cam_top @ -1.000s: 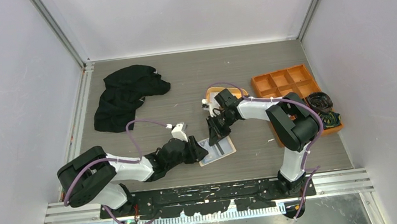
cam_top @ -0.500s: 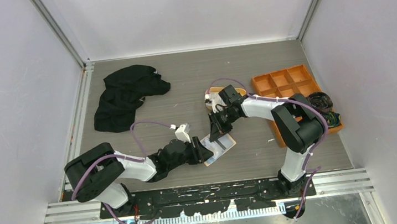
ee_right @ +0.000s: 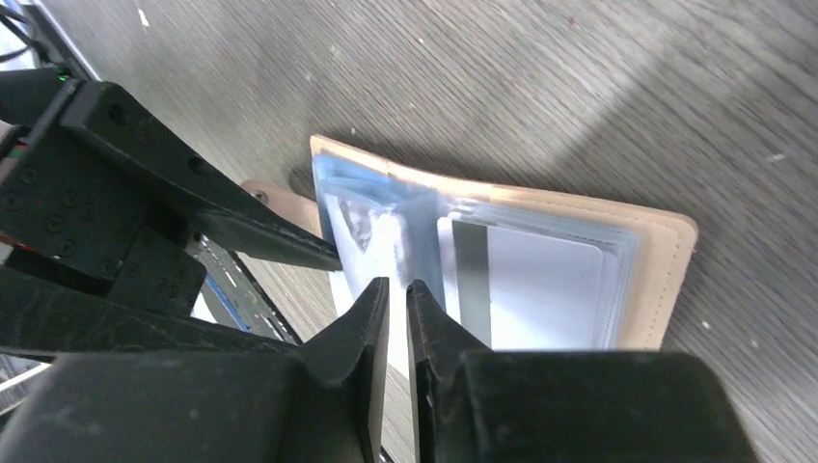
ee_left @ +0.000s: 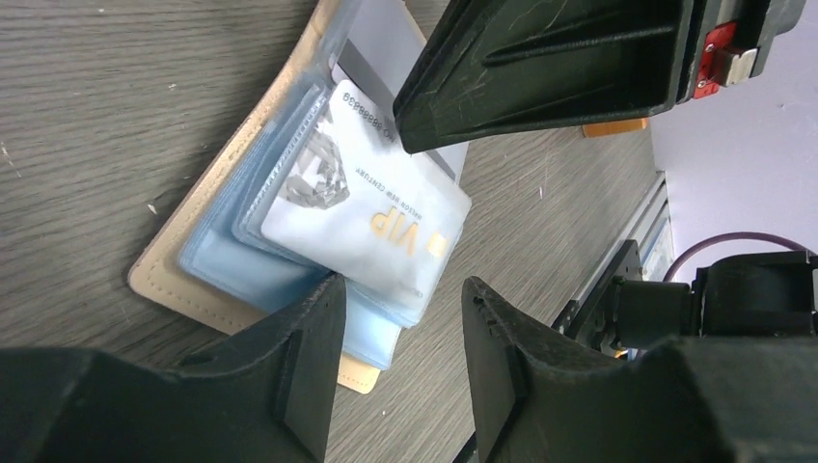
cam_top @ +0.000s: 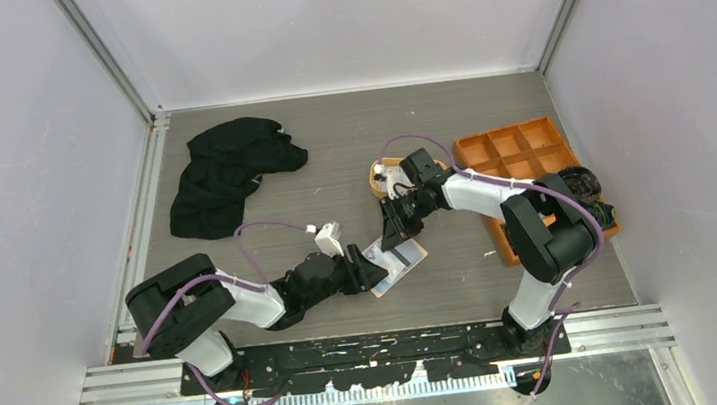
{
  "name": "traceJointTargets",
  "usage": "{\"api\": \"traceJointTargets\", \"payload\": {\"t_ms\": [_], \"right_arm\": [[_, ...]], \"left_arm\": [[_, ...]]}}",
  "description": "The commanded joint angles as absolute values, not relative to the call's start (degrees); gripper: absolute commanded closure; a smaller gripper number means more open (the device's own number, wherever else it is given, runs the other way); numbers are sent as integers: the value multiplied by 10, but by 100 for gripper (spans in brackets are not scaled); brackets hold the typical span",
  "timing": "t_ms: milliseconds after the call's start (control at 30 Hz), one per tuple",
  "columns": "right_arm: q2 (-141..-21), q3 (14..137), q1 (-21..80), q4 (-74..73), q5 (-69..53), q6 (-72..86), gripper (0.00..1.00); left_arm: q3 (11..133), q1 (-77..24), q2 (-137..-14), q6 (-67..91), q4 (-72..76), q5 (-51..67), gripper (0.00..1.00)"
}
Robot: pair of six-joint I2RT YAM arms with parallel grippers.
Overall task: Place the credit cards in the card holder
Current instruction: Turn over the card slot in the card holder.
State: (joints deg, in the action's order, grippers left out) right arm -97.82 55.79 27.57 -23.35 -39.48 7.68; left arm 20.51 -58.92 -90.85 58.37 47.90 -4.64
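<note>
The card holder (cam_top: pixel 404 257) lies open on the table, beige outside (ee_left: pixel 183 280) with pale blue sleeves (ee_right: pixel 666 270). A whitish card marked VIP (ee_left: pixel 376 212) sits in a sleeve on one half. A white card with a grey stripe (ee_right: pixel 550 289) sits in the other half. My left gripper (cam_top: pixel 379 273) is at the holder's near corner, open (ee_left: pixel 400 289), one fingertip (ee_left: pixel 318 299) against the blue sleeves. My right gripper (cam_top: pixel 391 242) hangs over the fold (ee_right: pixel 397 287), its jaws a narrow slit apart with nothing seen between them.
A black cloth (cam_top: pixel 231 171) lies at the back left. An orange compartmented box (cam_top: pixel 515 151) and black cables (cam_top: pixel 584 184) are at the right. A small orange oval tray (cam_top: pixel 383 172) sits behind the right gripper. The metal rail runs along the near edge.
The left arm has reached further right toward the holder, and the holder has shifted slightly. The right gripper's jaws have parted a little.
</note>
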Motion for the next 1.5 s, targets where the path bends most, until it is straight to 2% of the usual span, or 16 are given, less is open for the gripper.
{"api": "traceJointTargets", "payload": {"t_ms": [0, 267, 433, 600, 967, 1200, 1333, 1467], "right_arm": [[-947, 586, 278, -268, -354, 40, 81], [-915, 597, 277, -307, -334, -43, 78], [-902, 599, 287, -351, -324, -127, 88], [-957, 625, 319, -388, -311, -126, 92], [-1051, 675, 376, -429, -259, -88, 91], [-1087, 695, 377, -440, -345, -63, 90], [-1056, 710, 369, -454, -375, -78, 90], [-958, 688, 344, -441, -391, -134, 88]], "left_arm": [[197, -590, -897, 592, 537, -80, 51], [171, -590, -827, 582, 463, -117, 51], [157, -590, -775, 573, 439, -128, 52], [152, -590, -762, 578, 445, -119, 53], [171, -590, -858, 593, 486, -91, 52], [178, -590, -815, 583, 409, -109, 49], [173, -590, -789, 580, 391, -114, 51], [171, -590, -775, 573, 388, -109, 53]]}}
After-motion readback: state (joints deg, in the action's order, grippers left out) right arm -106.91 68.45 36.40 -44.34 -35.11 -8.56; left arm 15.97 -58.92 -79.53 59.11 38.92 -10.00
